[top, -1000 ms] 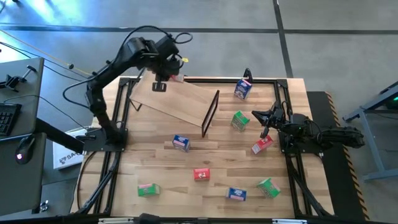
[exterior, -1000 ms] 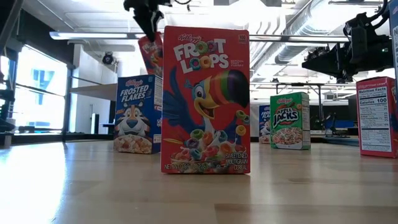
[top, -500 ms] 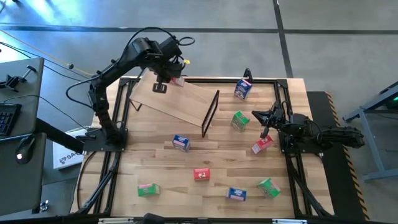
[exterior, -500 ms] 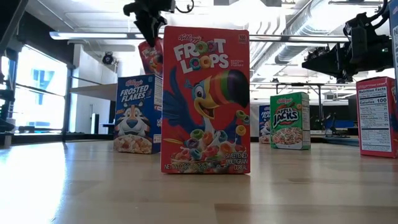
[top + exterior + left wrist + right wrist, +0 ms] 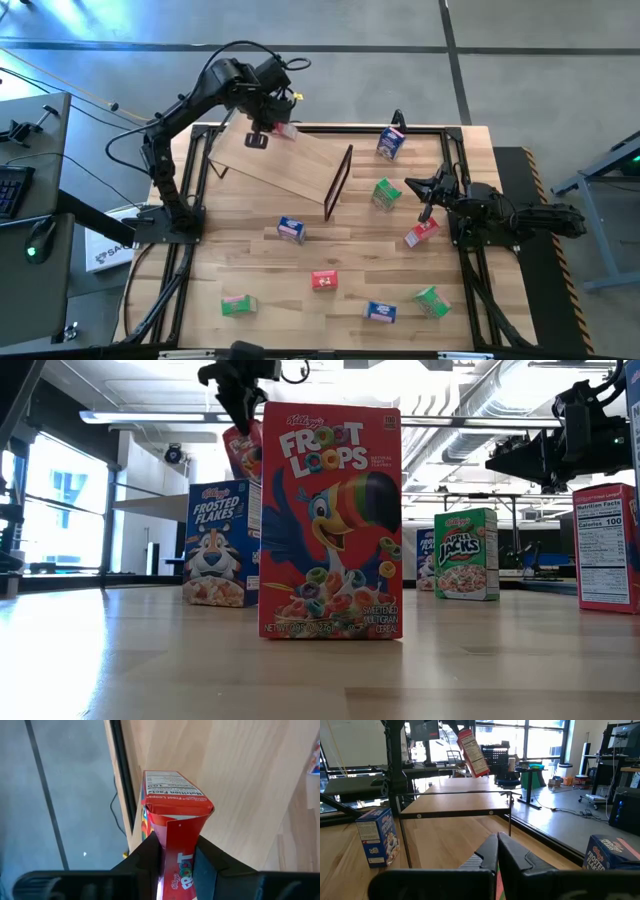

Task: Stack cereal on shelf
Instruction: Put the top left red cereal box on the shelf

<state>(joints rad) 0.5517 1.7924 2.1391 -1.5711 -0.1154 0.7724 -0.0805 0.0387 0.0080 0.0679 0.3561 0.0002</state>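
Observation:
My left gripper [image 5: 265, 127] hangs over the far, raised end of the shelf [image 5: 285, 165], a tilted plywood board with a black frame end [image 5: 338, 183]. It is shut on a red cereal box [image 5: 175, 810], which also shows in the air in the right wrist view [image 5: 472, 752]. Several more cereal boxes stand on the table on their bottom ends, among them a blue one [image 5: 391, 142], a green one [image 5: 385, 193] and a red one [image 5: 324, 281]. My right gripper [image 5: 497, 845] rests shut at the table's right side. My left gripper pinches the red box's end nearest the wrist [image 5: 177, 840] between its two fingers [image 5: 145, 862], one on each broad face. The cardboard is squashed narrow there. The fingers slant steeply down from above. The box hangs tilted below them, clear of the shelf.
Near the front edge stand a green box [image 5: 239, 304], a blue box [image 5: 380, 312] and another green box [image 5: 432, 301]. A blue box [image 5: 291, 229] stands just before the shelf. A red box [image 5: 421, 233] stands close to my right arm. Black rails [image 5: 460, 180] frame the table.
My left gripper has turned a little in place with the red box, which stays lifted over the shelf's far end.

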